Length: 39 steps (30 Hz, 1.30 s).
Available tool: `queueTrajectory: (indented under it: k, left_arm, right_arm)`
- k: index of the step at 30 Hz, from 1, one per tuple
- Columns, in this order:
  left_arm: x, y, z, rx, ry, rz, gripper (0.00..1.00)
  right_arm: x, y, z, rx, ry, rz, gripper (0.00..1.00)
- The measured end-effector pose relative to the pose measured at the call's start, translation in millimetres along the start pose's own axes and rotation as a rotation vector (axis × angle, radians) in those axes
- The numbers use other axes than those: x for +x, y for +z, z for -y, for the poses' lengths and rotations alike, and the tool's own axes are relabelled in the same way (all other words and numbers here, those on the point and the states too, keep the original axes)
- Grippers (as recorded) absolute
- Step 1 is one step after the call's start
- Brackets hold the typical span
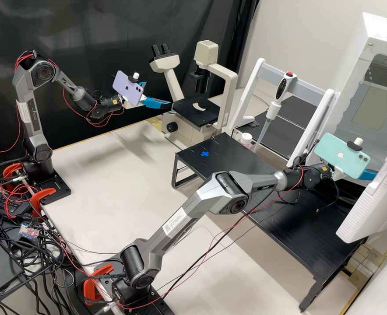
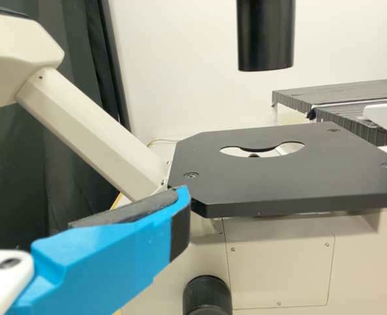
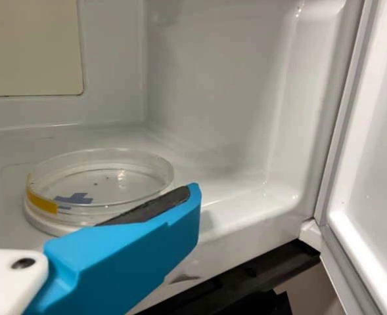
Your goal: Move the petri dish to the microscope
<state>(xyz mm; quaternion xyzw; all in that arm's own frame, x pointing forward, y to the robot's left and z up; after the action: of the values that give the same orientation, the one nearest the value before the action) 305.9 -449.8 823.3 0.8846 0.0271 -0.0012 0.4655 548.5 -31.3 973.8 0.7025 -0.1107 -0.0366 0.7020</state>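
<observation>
Evidently open at both wrists, with the petri dish (image 3: 104, 189) in the white chamber

Can see the right gripper (image 1: 368, 175) at the opening of the white chamber (image 1: 371, 98), on the right of the scene. Would call it spread apart, going by one blue finger (image 3: 131, 256) with its dark inner pad (image 3: 147, 209) bare, right beside the petri dish. Cannot tell touching from a slight gap there, nor the full width of the opening.

Can make out the petri dish as round and clear, lying flat on the chamber floor, with yellow tape on its side and a blue cross showing through or on it.

Find the left gripper (image 1: 157, 93) on the far side of the scene, just left of the microscope (image 1: 185, 131), with its fingers (image 1: 155, 103) apart and close to the black stage (image 1: 188, 110).

Note a black table (image 1: 241, 162) to the right of the microscope, with another blue cross (image 1: 205, 153) on top. Spot, farther back, a pipette (image 1: 274, 107) upright on a white stand (image 1: 250, 83). Can also pick out a lilac phone (image 1: 125, 87) on the left arm and a mint phone (image 1: 340, 153) on the right arm.
</observation>
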Motion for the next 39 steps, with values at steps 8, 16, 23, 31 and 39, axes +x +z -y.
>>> queueTrajectory:
  k: [8,16,23,31,39]
  left_arm:
    - [0,0,0.0,0.000,0.000,0.000,1.00]
    - [0,0,0.0,0.000,0.000,0.000,1.00]
    - [0,0,0.0,0.000,0.000,0.000,1.00]
    - [0,0,0.0,0.000,0.000,0.000,1.00]
    - [0,0,0.0,0.000,0.000,0.000,1.00]
  right_arm:
    - [3,2,1,0.019,0.004,0.009,0.00]
    - [5,5,2,0.037,0.013,0.019,0.00]
    - [6,6,-1,0.034,0.027,0.040,0.00]
    - [8,9,-6,0.025,0.034,0.071,0.00]
    - [7,12,-8,0.029,0.021,0.086,0.00]
